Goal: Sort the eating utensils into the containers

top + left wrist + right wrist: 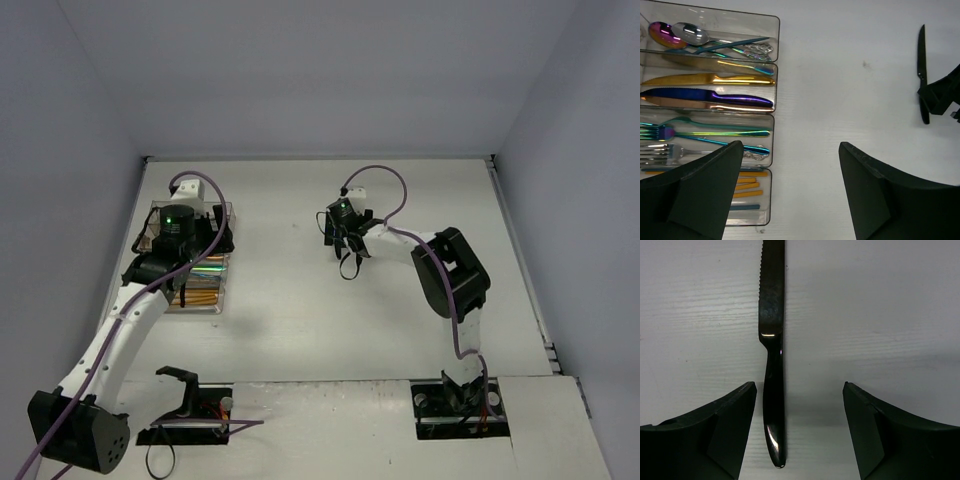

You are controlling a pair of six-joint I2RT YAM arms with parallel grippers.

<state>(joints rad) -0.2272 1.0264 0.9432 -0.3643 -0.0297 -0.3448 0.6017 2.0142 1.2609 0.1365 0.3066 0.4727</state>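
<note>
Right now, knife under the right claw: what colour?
Knife is black; clearest in right wrist view.

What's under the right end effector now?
A black knife lies on the table between its open fingers, untouched. Blade tip is out of frame; fingers cover the table below them.

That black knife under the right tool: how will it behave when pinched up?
The black knife looks like rigid metal, so it probably won't flex. Its glossy finish may let it slip in the right tool. Lying flat on the table, it would likely slide or pivot rather than roll if nudged.
</note>
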